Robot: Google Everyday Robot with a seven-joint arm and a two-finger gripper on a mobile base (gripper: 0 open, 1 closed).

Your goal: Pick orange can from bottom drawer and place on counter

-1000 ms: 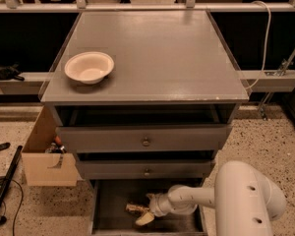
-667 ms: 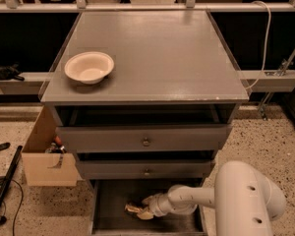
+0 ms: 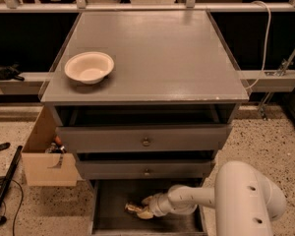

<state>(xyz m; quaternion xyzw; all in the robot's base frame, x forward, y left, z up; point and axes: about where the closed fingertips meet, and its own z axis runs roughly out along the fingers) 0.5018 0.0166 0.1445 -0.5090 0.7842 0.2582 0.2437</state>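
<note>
The orange can (image 3: 133, 209) lies in the open bottom drawer (image 3: 108, 215), a dark tray at the foot of the grey cabinet. My gripper (image 3: 144, 211) reaches into that drawer from the right, low over its floor, and its tip is right against the can's right side. The white arm (image 3: 196, 199) behind it hides part of the drawer. The counter (image 3: 157, 53) is the broad flat grey cabinet top above.
A cream-white bowl (image 3: 89, 67) sits on the counter's left side. Two shallower drawers with round knobs (image 3: 146, 142) are slightly open above the bottom drawer. An open cardboard box (image 3: 45, 154) stands on the floor to the left, and a white cable (image 3: 263, 38) hangs at the right.
The gripper and the can have barely moved inside the bottom drawer. The bowl and the drawers have not moved.
</note>
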